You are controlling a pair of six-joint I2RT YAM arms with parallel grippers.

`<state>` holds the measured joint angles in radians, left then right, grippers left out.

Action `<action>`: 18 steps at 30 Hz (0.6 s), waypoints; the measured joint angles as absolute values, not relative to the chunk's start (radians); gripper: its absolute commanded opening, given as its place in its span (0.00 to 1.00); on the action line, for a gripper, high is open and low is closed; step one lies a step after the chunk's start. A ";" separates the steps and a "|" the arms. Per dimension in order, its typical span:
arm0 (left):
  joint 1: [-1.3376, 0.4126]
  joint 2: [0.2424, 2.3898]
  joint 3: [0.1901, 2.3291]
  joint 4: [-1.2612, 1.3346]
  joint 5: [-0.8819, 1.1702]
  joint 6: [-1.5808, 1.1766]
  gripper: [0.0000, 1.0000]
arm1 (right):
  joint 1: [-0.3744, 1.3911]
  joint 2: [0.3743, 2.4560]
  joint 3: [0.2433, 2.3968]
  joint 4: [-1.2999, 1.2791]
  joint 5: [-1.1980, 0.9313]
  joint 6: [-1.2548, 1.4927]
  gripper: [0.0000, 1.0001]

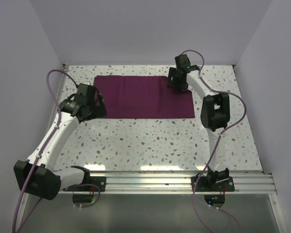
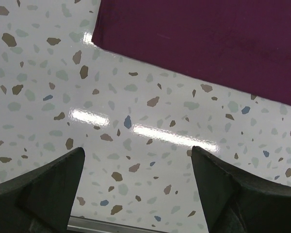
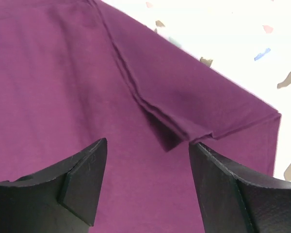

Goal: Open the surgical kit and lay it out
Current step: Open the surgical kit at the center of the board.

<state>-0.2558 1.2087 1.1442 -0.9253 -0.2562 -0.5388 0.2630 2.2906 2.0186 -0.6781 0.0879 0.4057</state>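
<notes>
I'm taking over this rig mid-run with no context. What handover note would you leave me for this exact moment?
The left gripper is open and empty, above bare table beside the left edge of the cloth wrap.
The right gripper is open and empty, poised over a folded flap at the wrap's far right corner, not gripping it.
Kit: the wrap lies partly unfolded at the far middle of the table. No tray or instruments are in view.
Done: the wrap's side folds opened out to left and right, as far as can be seen.
Left: grip the flap, finish opening the wrap, lay out whatever is inside.
</notes>
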 measured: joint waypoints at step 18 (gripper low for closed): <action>-0.256 1.226 1.148 -0.925 -0.245 -0.616 0.94 | 0.177 2.454 2.273 -0.724 0.089 0.385 0.71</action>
<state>-0.2558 1.2259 1.1484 -0.9249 -0.2455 -0.6155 0.1768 2.4538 2.2734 -0.7238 0.0887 0.3847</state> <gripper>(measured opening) 0.939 0.714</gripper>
